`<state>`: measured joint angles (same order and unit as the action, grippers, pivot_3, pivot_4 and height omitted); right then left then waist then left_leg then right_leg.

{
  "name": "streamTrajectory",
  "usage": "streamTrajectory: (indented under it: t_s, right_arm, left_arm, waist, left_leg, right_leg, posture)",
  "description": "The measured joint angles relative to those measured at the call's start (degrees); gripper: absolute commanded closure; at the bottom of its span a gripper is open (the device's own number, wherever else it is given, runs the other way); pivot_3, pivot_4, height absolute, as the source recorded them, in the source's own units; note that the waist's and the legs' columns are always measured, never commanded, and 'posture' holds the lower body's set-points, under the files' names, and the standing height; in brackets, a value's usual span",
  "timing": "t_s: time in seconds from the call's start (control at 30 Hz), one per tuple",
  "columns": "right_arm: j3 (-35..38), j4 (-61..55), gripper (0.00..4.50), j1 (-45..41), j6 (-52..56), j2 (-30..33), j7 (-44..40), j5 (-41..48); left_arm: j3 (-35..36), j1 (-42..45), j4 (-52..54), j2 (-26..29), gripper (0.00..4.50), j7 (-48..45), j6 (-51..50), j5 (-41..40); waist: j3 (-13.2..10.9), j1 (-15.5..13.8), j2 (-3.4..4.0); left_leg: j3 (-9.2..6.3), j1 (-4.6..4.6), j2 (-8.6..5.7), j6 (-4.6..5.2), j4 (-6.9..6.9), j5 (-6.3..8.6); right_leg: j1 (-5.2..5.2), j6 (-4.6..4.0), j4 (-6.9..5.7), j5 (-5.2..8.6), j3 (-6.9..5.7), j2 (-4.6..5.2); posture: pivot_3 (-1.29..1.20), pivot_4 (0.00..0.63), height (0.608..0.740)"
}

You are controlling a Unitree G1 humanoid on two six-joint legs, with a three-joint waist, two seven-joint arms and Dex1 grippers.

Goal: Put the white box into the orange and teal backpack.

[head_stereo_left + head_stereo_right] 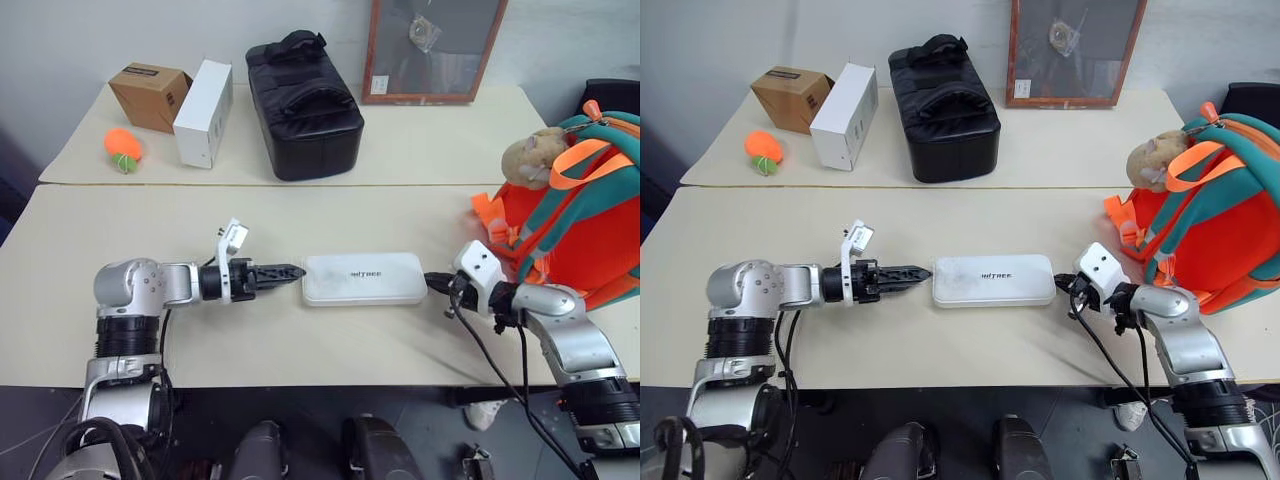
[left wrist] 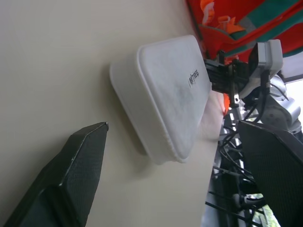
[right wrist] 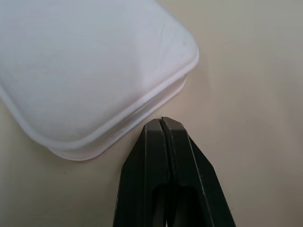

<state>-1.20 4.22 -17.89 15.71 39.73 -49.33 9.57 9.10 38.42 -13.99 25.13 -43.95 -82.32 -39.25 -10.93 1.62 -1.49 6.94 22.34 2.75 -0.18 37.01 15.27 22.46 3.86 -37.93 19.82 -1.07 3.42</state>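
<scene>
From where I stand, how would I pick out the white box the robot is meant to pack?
Look at the near table, to the left of the orange and teal backpack. The white box lies flat between the two pincers. Unlike the taller white carton on the far table, it is low, round-cornered, with small dark lettering.

Silver arms, black pincers [image 1: 290,271], black cables

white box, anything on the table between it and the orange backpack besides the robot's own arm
Nothing else visible. The white box lies flat on the table, and the only thing between it and the orange and teal backpack is the shut right gripper at its end.
</scene>
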Motion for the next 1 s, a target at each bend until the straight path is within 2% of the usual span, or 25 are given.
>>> streamTrajectory:
  t_s: [0.2, 0.4, 0.53, 0.63, 0.8, 0.9, 1.0]
  right_arm:
    - [0.0, -0.28, 4.5, 0.52, -0.38, -0.07, 0.15, -0.39]
    - [-0.01, -0.7, 4.5, 0.78, -0.56, -0.13, 0.15, -0.48]
    - [0.05, -1.78, 4.5, 1.67, -0.69, -0.23, 0.4, -0.45]
    - [0.27, -2.68, 4.5, 2.66, -0.91, -0.65, 1.11, -0.41]
    - [0.58, -4.22, 4.5, 4.01, -0.87, -1.08, 2.04, -0.01]
    - [1.49, -5.53, 4.5, 5.55, -0.56, -1.57, 2.7, 0.37]
    - [2.54, -7.89, 4.5, 8.04, -0.02, -1.81, 4.2, 1.12]
  left_arm:
    - [-8.07, 5.78, -7.97, -3.89, 0.03, -2.27, 4.76, 2.58]
    - [-9.87, 12.23, -17.61, -8.2, 0.03, -3.34, 8.51, 4.84]
    - [-10.18, 14.77, -22.3, -9.21, 0.03, -4.82, 9.83, 5.84]
    - [-10.16, 15.17, -23.78, -9.13, 0.63, -5.74, 12.18, 6.6]
    - [-10.12, 14.55, -22.26, -8.2, 2.24, -8.22, 11.37, 6.6]
    - [-9.52, 13.28, -19.92, -8.24, 3.04, -8.41, 10.46, 5.71]
    - [-8.23, 11.51, -16.59, -7.92, 3.11, -8.38, 9.07, 4.93]
  waist:
    - [0.01, -0.21, -0.01]
    - [0.02, -0.27, -0.02]
    - [0.02, -0.15, -0.02]
    - [0.01, -0.13, -0.03]
    - [0.01, -0.05, -0.03]
    - [0.01, -0.07, -0.03]
    - [0.01, -0.06, -0.02]
  left_leg:
    - [-0.01, -0.06, -0.02, 0.0, 0.09, 0.0]
    - [-0.01, -0.04, -0.03, 0.02, 0.11, 0.0]
    - [-0.01, -0.03, -0.01, 0.01, 0.08, 0.0]
    - [-0.01, -0.02, 0.0, 0.01, 0.09, 0.0]
    - [0.0, 0.02, 0.01, -0.02, 0.07, 0.01]
    - [-0.01, 0.04, 0.01, -0.02, 0.08, 0.01]
    - [-0.01, 0.05, 0.02, -0.02, 0.07, 0.01]
  right_leg:
    - [-0.11, 0.0, 0.0, 0.0, -0.01, 0.01]
    - [-0.1, 0.02, 0.01, -0.01, -0.01, 0.01]
    - [-0.07, 0.02, 0.0, -0.01, -0.01, -0.01]
    - [-0.07, 0.01, 0.01, -0.01, -0.01, -0.01]
    - [0.0, 0.01, 0.0, -0.01, -0.01, -0.03]
    - [0.0, 0.01, 0.0, -0.01, 0.0, -0.02]
    - [0.01, 0.01, 0.0, -0.01, 0.01, -0.02]
  posture:
    - [0.0, 0.15, 0.74]
    - [0.0, 0.15, 0.74]
    - [0.0, 0.15, 0.74]
    - [0.0, 0.15, 0.74]
    - [0.0, 0.15, 0.74]
    - [0.0, 0.15, 0.74]
    - [0.0, 0.15, 0.74]
